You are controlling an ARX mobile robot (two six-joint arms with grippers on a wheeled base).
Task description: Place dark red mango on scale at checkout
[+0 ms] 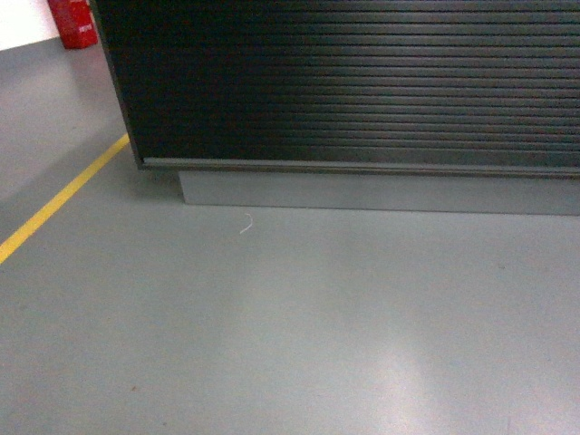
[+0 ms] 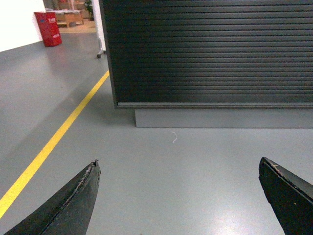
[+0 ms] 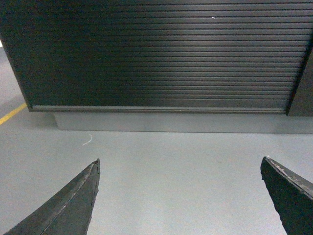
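The checkout (image 1: 362, 82) fills the far side of the head view: a dark counter with a ribbed, slatted front on a grey plinth (image 1: 381, 192). Its ribbed front (image 2: 210, 54) also shows in the left wrist view, and again (image 3: 156, 54) in the right wrist view. My left gripper (image 2: 178, 161) is open over bare grey floor, nothing between its fingers. Equally open and empty is my right gripper (image 3: 180, 160). Neither gripper appears in the head view. The dark red mango and the scale are out of view.
A yellow floor line (image 1: 59, 201) runs diagonally at the left, also seen as a yellow line (image 2: 54, 142) by the left wrist camera. A red container (image 1: 72, 23) stands far left. A small white scrap (image 1: 246, 224) lies on the grey floor before the plinth.
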